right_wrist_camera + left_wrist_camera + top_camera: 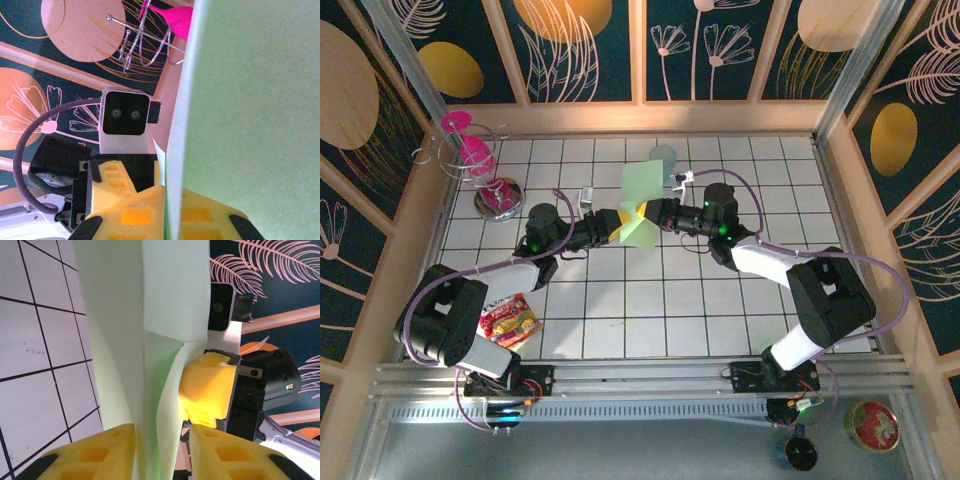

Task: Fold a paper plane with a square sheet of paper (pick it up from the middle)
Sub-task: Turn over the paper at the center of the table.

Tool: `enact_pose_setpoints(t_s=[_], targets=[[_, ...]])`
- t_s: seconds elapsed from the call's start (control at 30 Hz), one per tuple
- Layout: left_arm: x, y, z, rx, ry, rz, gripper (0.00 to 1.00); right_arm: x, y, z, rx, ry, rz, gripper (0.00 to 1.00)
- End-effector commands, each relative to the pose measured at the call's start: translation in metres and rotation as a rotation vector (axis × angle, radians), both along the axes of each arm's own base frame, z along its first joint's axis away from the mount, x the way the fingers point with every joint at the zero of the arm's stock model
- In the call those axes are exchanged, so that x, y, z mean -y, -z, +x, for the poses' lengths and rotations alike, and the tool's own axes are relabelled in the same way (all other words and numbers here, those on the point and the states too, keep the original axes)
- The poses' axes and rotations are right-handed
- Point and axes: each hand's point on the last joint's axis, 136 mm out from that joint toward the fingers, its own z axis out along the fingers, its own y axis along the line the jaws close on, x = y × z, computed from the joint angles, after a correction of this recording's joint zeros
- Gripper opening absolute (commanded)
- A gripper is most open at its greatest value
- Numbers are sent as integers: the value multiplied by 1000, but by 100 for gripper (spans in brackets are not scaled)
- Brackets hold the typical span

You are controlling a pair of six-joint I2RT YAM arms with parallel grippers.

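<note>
Tiled white table (620, 300), creased thin green paper (642, 200)

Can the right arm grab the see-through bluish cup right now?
Probably not yet. The right hand is shut on the green paper, held up off the table. The cup stands just behind the paper, close by, so it likely could once it lets go.
</note>
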Motion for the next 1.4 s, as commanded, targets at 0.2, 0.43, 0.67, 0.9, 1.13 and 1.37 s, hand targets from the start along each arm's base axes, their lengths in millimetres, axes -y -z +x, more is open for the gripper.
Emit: enact_pose_setpoints(t_s=[0.2,0.43,0.67,0.9,1.13,1.37], targets=[[-1,-10,-3,56,5,-17,22,4,-9,-4,42,8,-14,14],[-6,-2,0,67,-29,37,11,20,0,3,19,100,-82,30],[-16,9,5,84,-77,148,8,65,25,24,-66,285,-172,39],[-61,51,17,85,-212,617,8,105,39,46,-99,505,-327,44],[-141,60,25,73,-389,1135,8,120,54,51,-130,593,-390,44],[-182,54,46,105,-565,1557,8,125,71,53,-182,618,-423,44]])
